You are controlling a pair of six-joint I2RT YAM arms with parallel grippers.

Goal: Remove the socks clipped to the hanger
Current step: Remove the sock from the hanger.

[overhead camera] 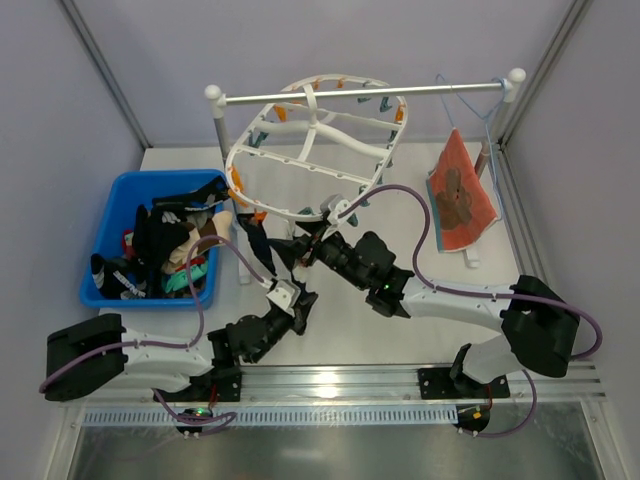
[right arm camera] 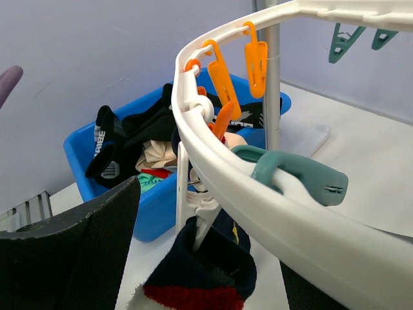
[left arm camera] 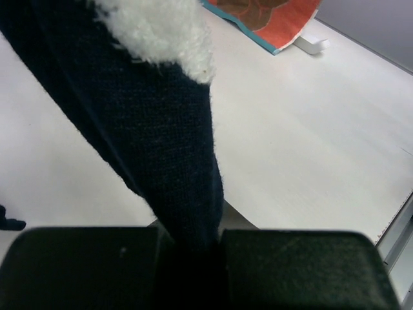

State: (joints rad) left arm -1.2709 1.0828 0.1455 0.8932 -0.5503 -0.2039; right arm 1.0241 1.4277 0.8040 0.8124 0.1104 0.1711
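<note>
The white oval hanger (overhead camera: 300, 150) hangs from the rail, its rim (right arm camera: 271, 213) crossing the right wrist view. A dark navy sock with a red band (right arm camera: 213, 271) hangs from a white clip (right arm camera: 205, 210) under that rim. My right gripper (right arm camera: 193, 278) stands open on either side of the clip and sock, at the hanger's front edge (overhead camera: 303, 252). Just below it, my left gripper (overhead camera: 298, 300) is shut on a dark navy sock with a white fuzzy patch (left arm camera: 155, 129), pinched at its lower end. Another dark sock (overhead camera: 255, 245) dangles from the hanger's left front.
A blue bin (overhead camera: 108, 218) holding several socks sits at the left, also in the right wrist view (right arm camera: 77, 148). Orange clips (right arm camera: 222, 77) and a teal clip (right arm camera: 303, 177) line the rim. An orange-red cloth (overhead camera: 460, 195) hangs at the right of the rail stand (overhead camera: 360, 95).
</note>
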